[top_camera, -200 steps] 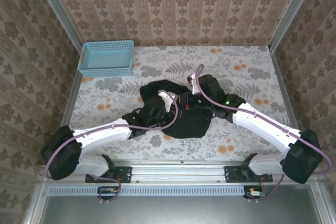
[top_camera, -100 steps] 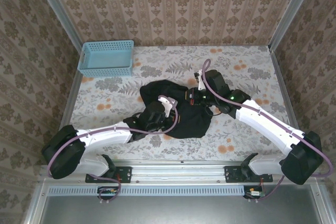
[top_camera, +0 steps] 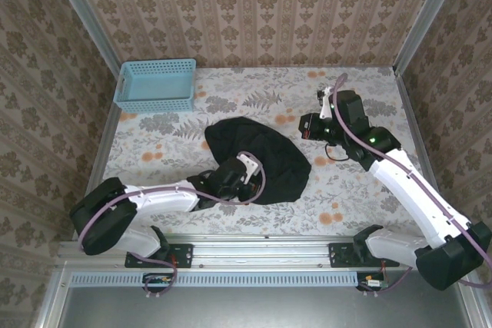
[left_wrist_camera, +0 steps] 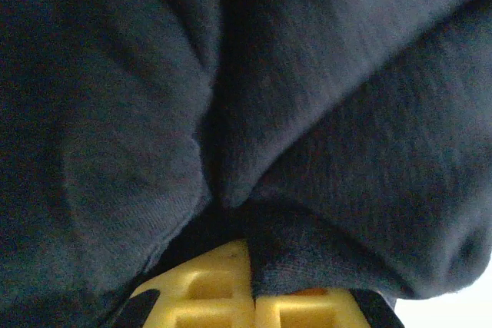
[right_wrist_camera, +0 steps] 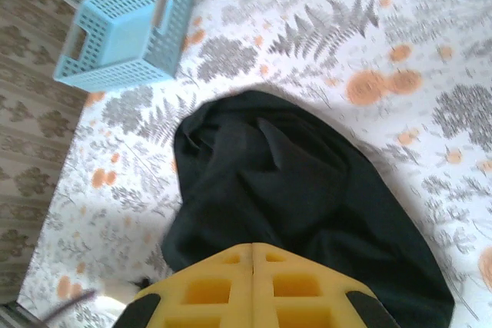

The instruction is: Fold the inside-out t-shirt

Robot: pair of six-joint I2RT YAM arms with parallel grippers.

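The inside-out t-shirt (top_camera: 265,147) is a black rumpled mound in the middle of the table, with no white tag showing. My left gripper (top_camera: 229,180) is pushed into the shirt's near-left edge. In the left wrist view its yellow fingers (left_wrist_camera: 204,289) meet at the tips, with a fold of the dark t-shirt (left_wrist_camera: 307,74) drawn down into their seam. My right gripper (top_camera: 306,125) hangs to the right of the shirt, apart from it. From its wrist camera, the right gripper (right_wrist_camera: 253,248) is shut on nothing, and the t-shirt (right_wrist_camera: 292,182) lies beyond it.
A light blue basket (top_camera: 156,84) stands at the far left corner of the floral table (top_camera: 361,190); the basket (right_wrist_camera: 123,32) looks empty. Patterned walls close in the left, back and right sides. A metal rail runs along the near edge.
My right gripper has pulled back from over the shirt, up and to the right. The shirt has hardly changed its outline. My left gripper has shifted slightly nearer, still in the cloth.
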